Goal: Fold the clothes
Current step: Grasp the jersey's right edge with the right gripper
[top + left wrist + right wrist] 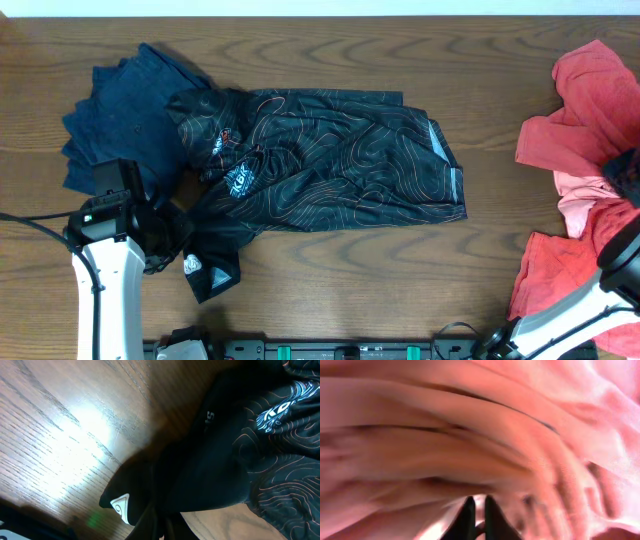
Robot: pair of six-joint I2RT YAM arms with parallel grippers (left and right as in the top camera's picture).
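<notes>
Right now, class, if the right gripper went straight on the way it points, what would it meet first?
The coral-pink cloth. It fills the right wrist view just beyond the right gripper. The blur hides how near it lies, so the tips may even be touching it.

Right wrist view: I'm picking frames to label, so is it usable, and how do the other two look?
Right wrist: heavily blurred, the coral-red cloth fills the frame as soft streaks; left wrist: bright glare on the table, the black jersey dark, though its print reads sharp; overhead: sharp and evenly lit.
</notes>
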